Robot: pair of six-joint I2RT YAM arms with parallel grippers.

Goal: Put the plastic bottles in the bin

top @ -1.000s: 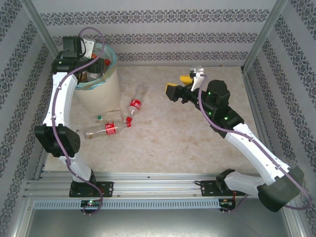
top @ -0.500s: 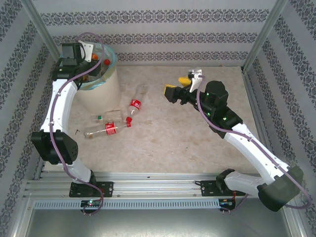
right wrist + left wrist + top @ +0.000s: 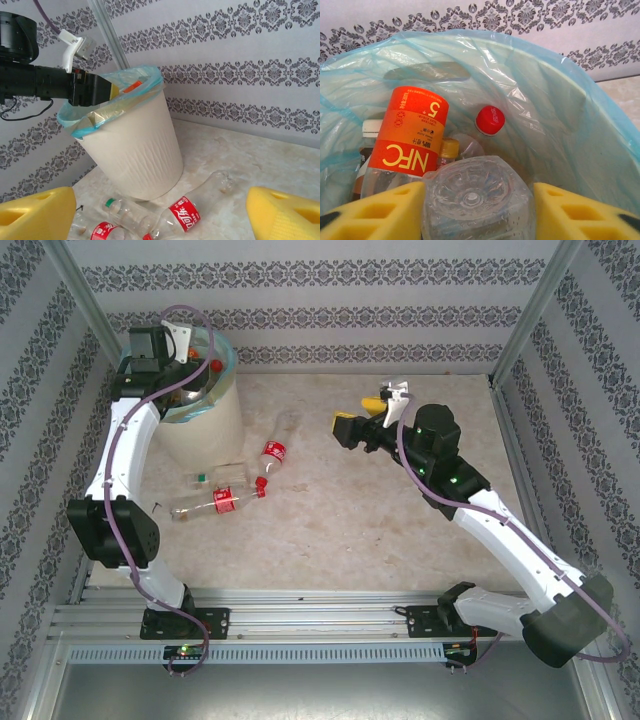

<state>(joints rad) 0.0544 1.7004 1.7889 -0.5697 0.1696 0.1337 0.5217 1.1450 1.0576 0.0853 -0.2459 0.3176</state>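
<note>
My left fingers [image 3: 375, 215] sit either side of a clear bottle [image 3: 475, 200], base toward me, over the bin [image 3: 135, 145]. Can't tell if they're actually pinching it. An orange-label bottle [image 3: 412, 135] stands inside the blue-green liner [image 3: 560, 115]. My right fingers [image 3: 35, 212] are spread wide and empty above the desk [image 3: 260, 155], where red-label bottles [image 3: 182, 215] lie beside the bin.
</note>
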